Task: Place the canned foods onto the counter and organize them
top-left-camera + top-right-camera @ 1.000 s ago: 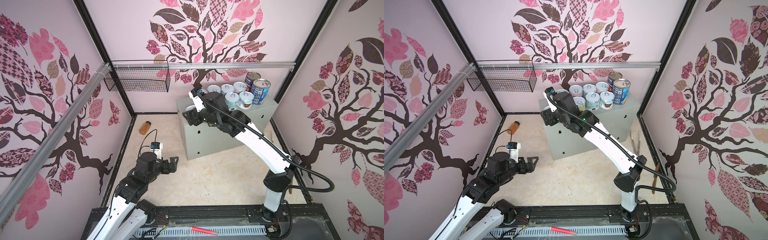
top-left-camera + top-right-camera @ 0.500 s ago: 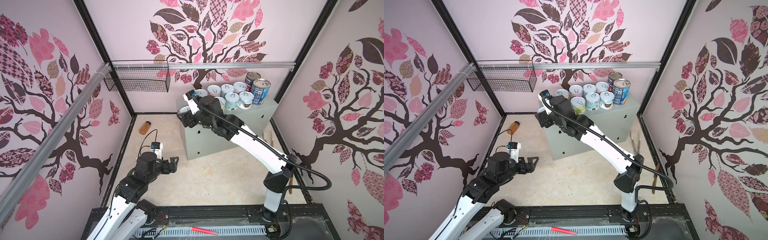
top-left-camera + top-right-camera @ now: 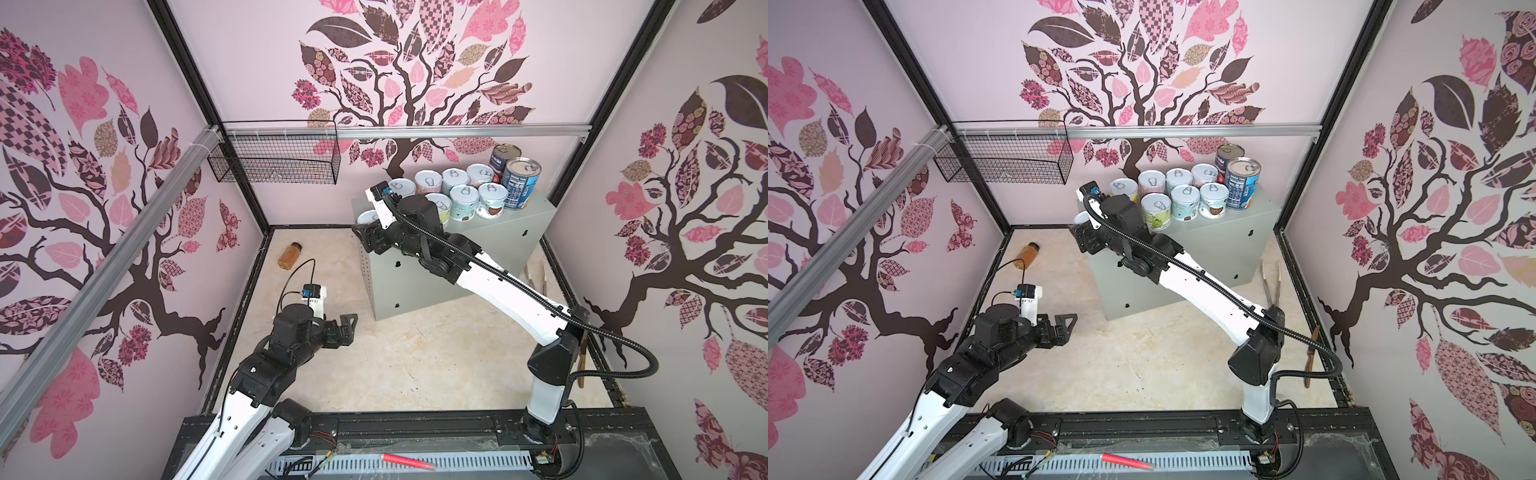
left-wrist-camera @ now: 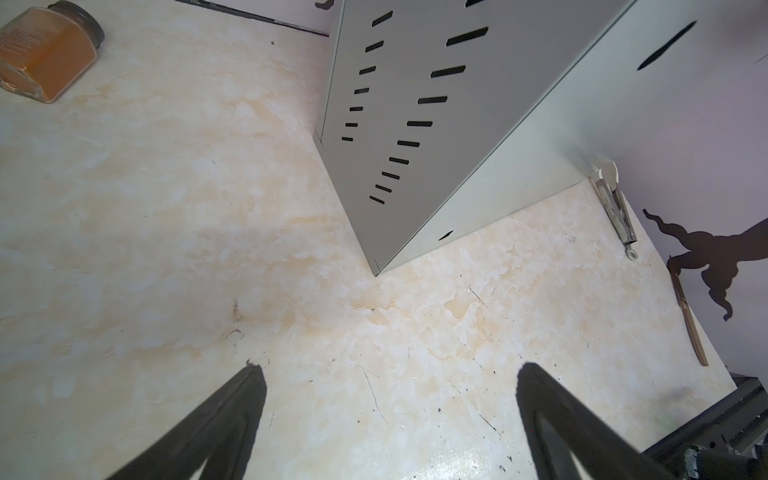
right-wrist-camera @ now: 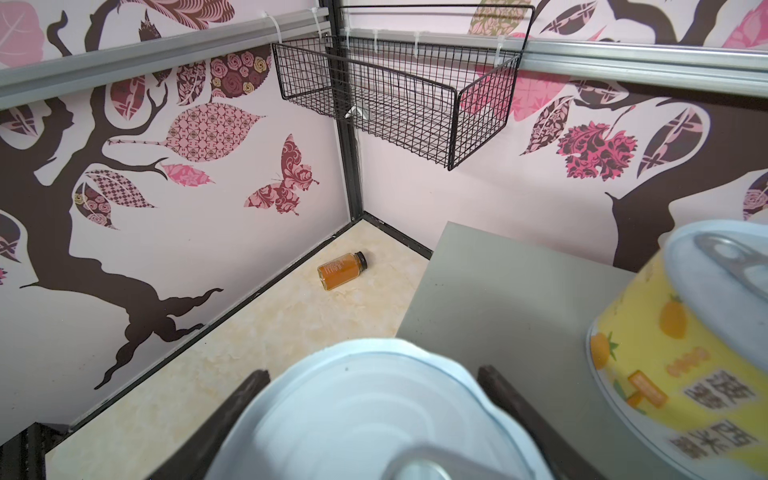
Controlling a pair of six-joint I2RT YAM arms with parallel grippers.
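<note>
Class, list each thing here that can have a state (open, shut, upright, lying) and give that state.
left tool: open, empty.
right tool: shut on the held can.
held can: upright, lid on.
other cans: nine, upright on the counter, lids on.
amber bottle: lying on its side, capped.
wire basket: hanging, looks empty.

So the floor (image 3: 395,365) is that beige marble-look stuff. Sitting right on it: a big grey box (image 3: 399,286) toward the back right, an amber bottle (image 3: 289,254) on its side near the back left corner, and tongs (image 4: 614,208) plus a wooden stick (image 4: 690,324) along the right wall. The box top carries a bunch of cans (image 3: 463,199), upright and packed together.
</note>
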